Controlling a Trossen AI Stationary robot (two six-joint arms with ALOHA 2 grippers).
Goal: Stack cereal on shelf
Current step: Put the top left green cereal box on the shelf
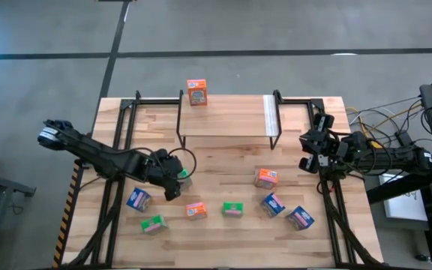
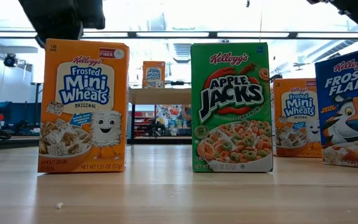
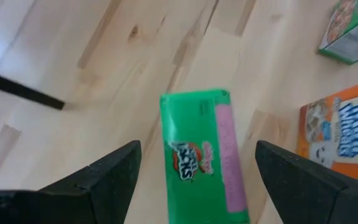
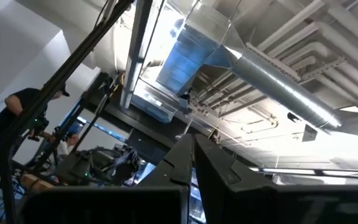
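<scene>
Now the left gripper (image 3: 194,171) hangs wide open over a standing green Apple Jacks box (image 3: 201,152) — nothing held; the right gripper (image 1: 311,150) — fingers pressed together, empty — waits beside the shelf (image 1: 227,112).

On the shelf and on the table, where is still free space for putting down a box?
The shelf plank is bare from the orange box at its back left corner to the white strip. The table is bare between shelf and box row. The row is crowded, mostly near the left pincer over a green box.
</scene>
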